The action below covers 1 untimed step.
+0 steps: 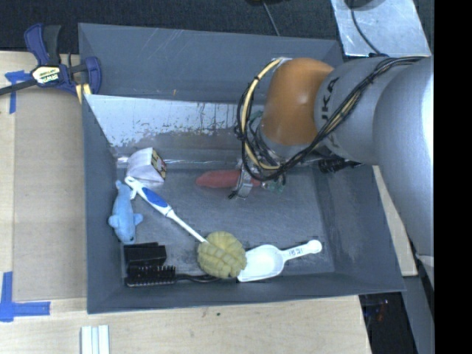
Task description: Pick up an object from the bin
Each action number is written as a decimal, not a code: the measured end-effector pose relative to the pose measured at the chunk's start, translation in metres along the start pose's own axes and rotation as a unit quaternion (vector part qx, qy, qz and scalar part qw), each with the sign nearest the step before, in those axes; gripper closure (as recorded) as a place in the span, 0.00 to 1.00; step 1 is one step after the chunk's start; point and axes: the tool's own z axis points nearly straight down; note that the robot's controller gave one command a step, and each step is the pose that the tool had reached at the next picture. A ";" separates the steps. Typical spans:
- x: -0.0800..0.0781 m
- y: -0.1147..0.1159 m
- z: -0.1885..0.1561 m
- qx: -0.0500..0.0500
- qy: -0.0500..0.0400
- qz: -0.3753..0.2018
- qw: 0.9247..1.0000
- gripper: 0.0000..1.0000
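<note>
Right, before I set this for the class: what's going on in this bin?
The robot arm reaches in from the right, and its gripper is low in the bin, at the right end of a dark red oblong thing. Whether it grips that thing cannot be seen. Along the left and front lie a white packet, a blue toy fish, a long-handled white and blue brush, a black brush, a knobbly yellow ball and a white scoop.
</note>
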 end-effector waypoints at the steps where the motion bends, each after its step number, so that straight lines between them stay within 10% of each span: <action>1: 0.000 0.000 0.000 0.000 0.000 0.000 1.000 1.00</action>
